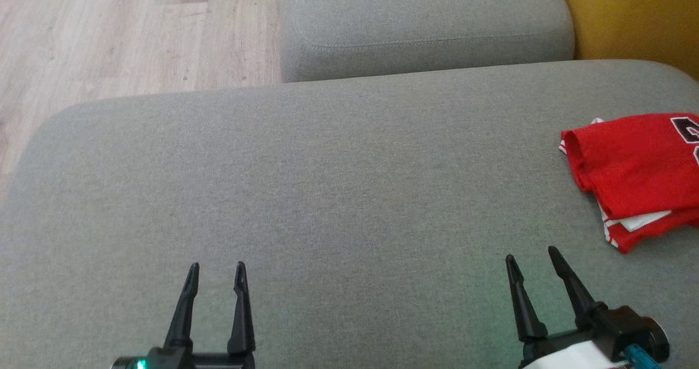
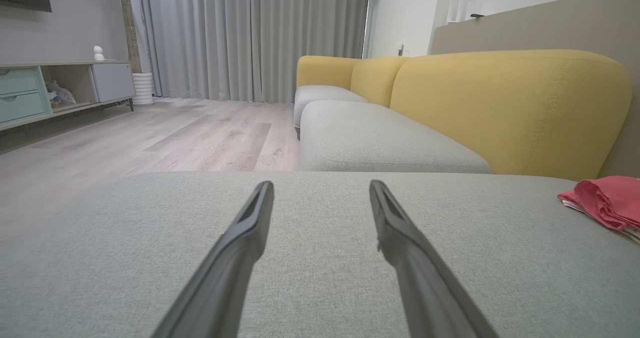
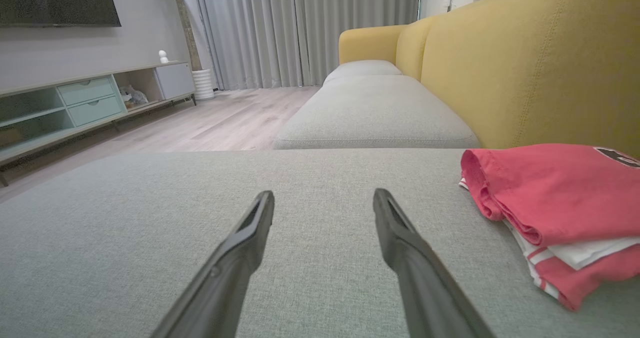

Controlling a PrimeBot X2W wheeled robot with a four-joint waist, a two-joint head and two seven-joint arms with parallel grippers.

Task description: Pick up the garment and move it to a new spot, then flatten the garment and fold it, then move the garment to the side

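Note:
A folded red garment (image 1: 639,167) with white trim and a dark number lies at the right edge of the grey seat cushion (image 1: 327,194). It also appears in the right wrist view, garment (image 3: 555,198), and far right in the left wrist view, garment (image 2: 605,200). My left gripper (image 1: 217,271) is open at the lower left, low over bare cushion. My right gripper (image 1: 532,255) is open at the lower right, a little short of and left of the garment, touching nothing. Both hold nothing.
A second grey seat cushion (image 1: 426,25) lies beyond the one I work on. The yellow sofa back (image 1: 633,14) rises at the right. Wooden floor (image 1: 109,36) drops off at the left. A TV cabinet (image 3: 85,103) stands across the room.

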